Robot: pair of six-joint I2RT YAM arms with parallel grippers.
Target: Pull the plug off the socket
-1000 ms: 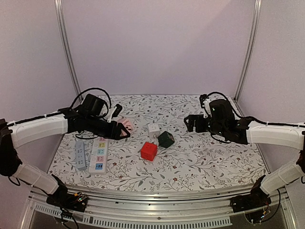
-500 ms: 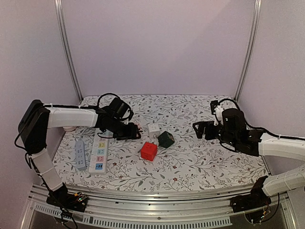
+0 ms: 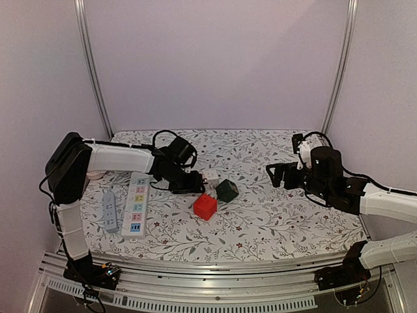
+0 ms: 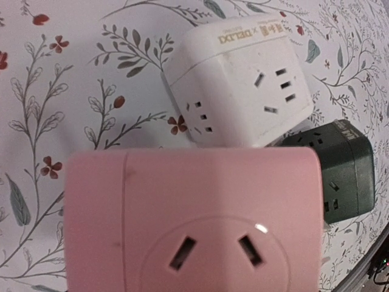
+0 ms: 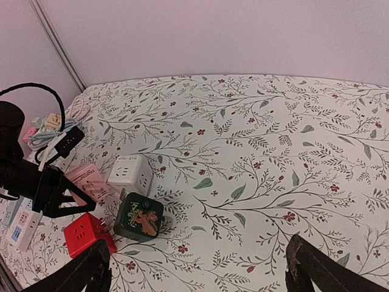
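my left claw [image 3: 194, 183] holds the pink socket cube [image 4: 194, 225], right claw [image 5: 197, 271] gapes wide; crowding the white cube [image 4: 237, 79] could knock it.

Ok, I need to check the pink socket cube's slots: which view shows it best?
Left wrist: the pink socket cube fills the lower frame, slots clear. Right wrist shows it small, partly behind the left hand; in top external that hand hides nearly all of it.

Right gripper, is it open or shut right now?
Open: the right gripper shows its two fingers far apart at the wrist view's bottom corners, nothing held between them.
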